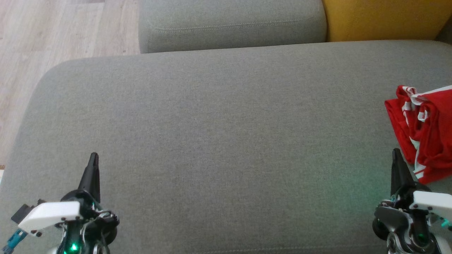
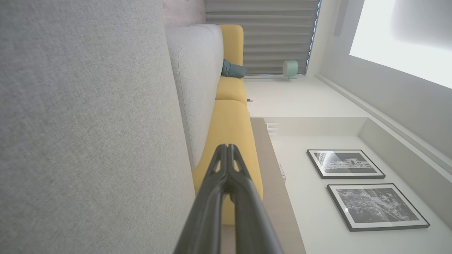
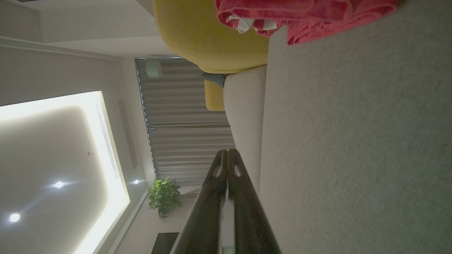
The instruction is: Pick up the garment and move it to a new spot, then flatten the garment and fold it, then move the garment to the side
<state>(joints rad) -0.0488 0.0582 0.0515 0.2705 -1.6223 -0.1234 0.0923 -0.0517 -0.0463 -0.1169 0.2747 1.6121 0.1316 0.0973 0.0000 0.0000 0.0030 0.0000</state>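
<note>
The garment (image 1: pixel 425 130) is a red cloth with white stripes, lying loosely folded at the right edge of the grey sofa seat (image 1: pixel 219 134). In the right wrist view the garment (image 3: pixel 303 16) lies along the top edge. My right gripper (image 1: pixel 396 152) is shut and empty, its tip just beside the garment's near left edge; the right gripper (image 3: pixel 227 152) has its fingers pressed together. My left gripper (image 1: pixel 93 156) is shut and empty at the lower left, far from the cloth. Its tips (image 2: pixel 226 147) meet in the left wrist view.
A grey cushion (image 1: pixel 229 24) and a yellow cushion (image 1: pixel 385 19) stand behind the seat. Wooden floor (image 1: pixel 53 38) lies to the left. The wrist views show a curtain (image 3: pixel 183 116), a potted plant (image 3: pixel 162 195) and framed pictures (image 2: pixel 374 208) on a wall.
</note>
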